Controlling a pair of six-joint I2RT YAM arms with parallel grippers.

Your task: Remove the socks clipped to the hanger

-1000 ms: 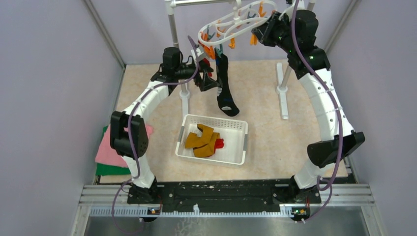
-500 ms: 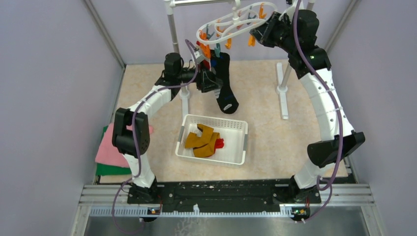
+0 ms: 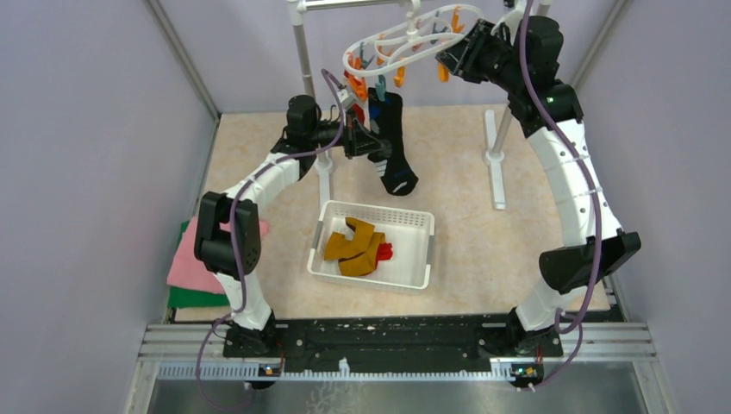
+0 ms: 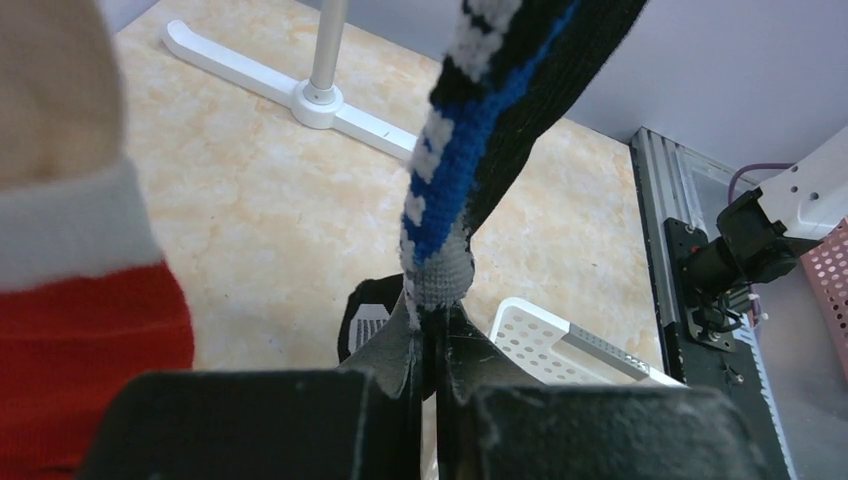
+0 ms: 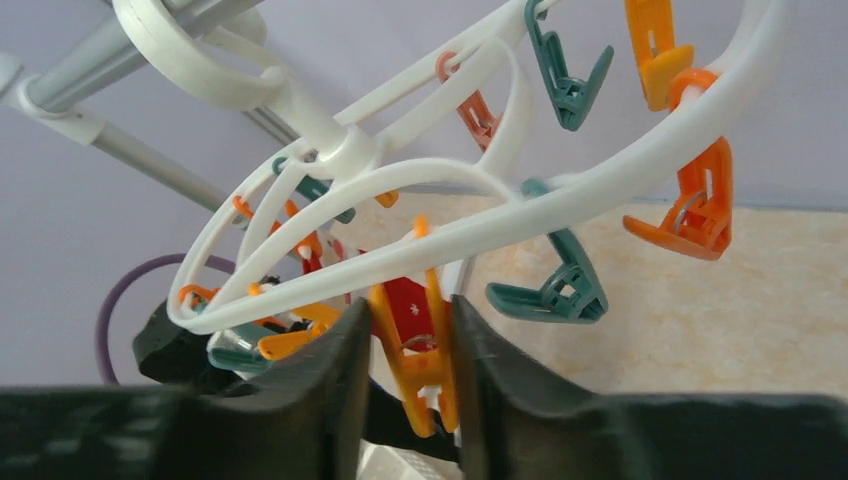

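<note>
left tool (image 4: 430, 345) pinching black sock (image 4: 500, 130) partway down | right tool (image 5: 408, 345) pressed on orange clip (image 5: 422, 375) of hanger (image 5: 560, 200)

the left gripper (image 4: 432, 345) has its two dark fingers pressed together on the grey knitted patch midway along a black sock (image 4: 520, 90), which rises up and right out of view with a blue and white stripe along its edge. a red sock (image 4: 80, 330) with a white cuff fills the left edge, close to the lens. beyond them on the beige marbled tabletop (image 4: 230, 200) stands a white rack foot (image 4: 300, 95) with its pole. a white mesh basket (image 4: 560, 340) corner shows just right of the fingers.
</note>
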